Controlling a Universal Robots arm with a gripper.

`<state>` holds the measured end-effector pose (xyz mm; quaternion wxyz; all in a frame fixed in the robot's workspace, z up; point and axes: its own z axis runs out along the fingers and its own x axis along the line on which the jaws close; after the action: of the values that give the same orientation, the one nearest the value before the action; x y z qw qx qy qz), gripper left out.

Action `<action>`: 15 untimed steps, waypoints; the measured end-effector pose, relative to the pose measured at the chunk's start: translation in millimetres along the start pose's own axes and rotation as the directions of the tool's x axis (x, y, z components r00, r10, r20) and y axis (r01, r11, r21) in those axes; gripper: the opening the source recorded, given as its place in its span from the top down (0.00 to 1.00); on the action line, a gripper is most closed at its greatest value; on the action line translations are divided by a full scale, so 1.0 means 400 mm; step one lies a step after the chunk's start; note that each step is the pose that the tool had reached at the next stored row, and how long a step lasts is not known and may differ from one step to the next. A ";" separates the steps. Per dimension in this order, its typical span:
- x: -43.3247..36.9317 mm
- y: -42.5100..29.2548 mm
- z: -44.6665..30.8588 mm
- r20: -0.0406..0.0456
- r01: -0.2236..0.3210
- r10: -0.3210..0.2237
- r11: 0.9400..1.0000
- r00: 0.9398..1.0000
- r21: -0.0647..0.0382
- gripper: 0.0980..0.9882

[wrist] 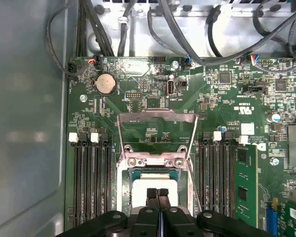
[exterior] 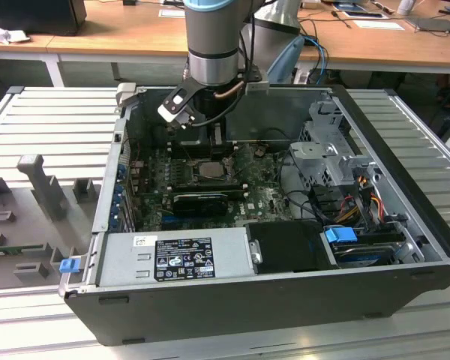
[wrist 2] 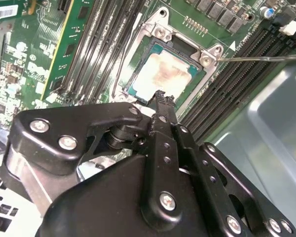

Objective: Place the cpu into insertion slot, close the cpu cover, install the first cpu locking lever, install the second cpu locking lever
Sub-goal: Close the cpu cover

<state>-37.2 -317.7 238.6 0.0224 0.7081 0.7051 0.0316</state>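
Gripper: gripper (wrist: 157, 193) sits closest in both wrist views, black, its two fingers pressed together with nothing between them; the tips hang over the near edge of the chip.
Computer case: large dark tower (exterior: 285, 307) lying on its side with the panel off; the arm reaches down into it from above, towards the middle of the board.
Circuit board: green board (wrist: 222, 98) covers the case floor, with rows of long black memory slots on either side of the socket.
Cover: thin silvery frame plate (wrist: 157, 117) with a big square window, swung open on its hinge and standing away from the socket; green board shows through the window.
Cover handling: judged light, stiff sheet metal that pivots only at the hinge; its free edge looks like the place to push.
Socket: square dark insertion slot (wrist 2: 187, 52) with a silvery rim, open on top.
Chip: cpu (wrist 2: 163, 74) lies inside the socket, flat, pale metal face up.
Chip direction: square, so no long axis; its edges run parallel to the socket rim.
Chip handling: judged light, rigid and fragile; best held by two opposite edges, never the underside.
Levers: one wire lever (wrist 2: 266, 58) juts out from a socket corner; a second wire lever (wrist 2: 119, 66) runs along the opposite side. Both look unlatched.
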 end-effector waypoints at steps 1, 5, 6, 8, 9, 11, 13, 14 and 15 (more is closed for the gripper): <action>0.000 0.001 -0.008 0.000 0.000 0.000 1.000 1.000 0.000 0.99; 0.001 0.004 -0.045 0.000 0.000 0.000 1.000 1.000 0.000 0.99; 0.001 0.004 -0.053 0.000 0.000 0.000 1.000 1.000 0.000 0.99; 0.001 0.005 -0.065 0.000 0.000 0.000 1.000 1.000 0.000 0.99; 0.001 0.006 -0.070 0.000 0.000 0.000 1.000 1.000 0.000 0.99; 0.001 0.008 -0.078 0.000 0.000 0.000 1.000 1.000 0.000 0.99; 0.001 0.015 -0.080 -0.001 0.000 0.000 1.000 1.000 0.002 0.99; 0.001 0.022 -0.080 -0.001 0.000 0.000 1.000 1.000 0.004 0.99; 0.001 0.026 -0.081 0.000 0.000 0.000 1.000 1.000 0.005 0.99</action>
<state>-29.3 -317.6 271.7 0.0204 0.7081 0.7052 0.0299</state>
